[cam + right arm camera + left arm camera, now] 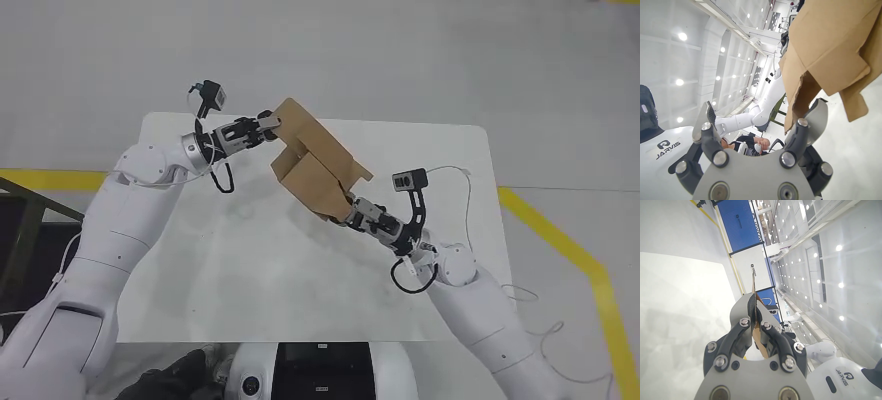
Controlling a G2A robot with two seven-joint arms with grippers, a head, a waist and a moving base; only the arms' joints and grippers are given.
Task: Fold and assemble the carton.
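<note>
A brown cardboard carton (315, 165), partly unfolded with loose flaps, is held up above the white table (250, 270). My left gripper (268, 124) is shut on the carton's far upper edge; in the left wrist view the thin cardboard edge (754, 286) runs between the closed fingers (761, 317). My right gripper (340, 211) sits at the carton's near lower corner and stands open. In the right wrist view a carton flap (797, 102) hangs down between its spread fingers (708, 113), close to one of them, and the carton's body (829, 37) rises above.
The table's bare white surface spreads below and to the left of the carton. Yellow floor tape (560, 240) runs past the table's right side. A dark frame (25, 200) stands off the table's left edge.
</note>
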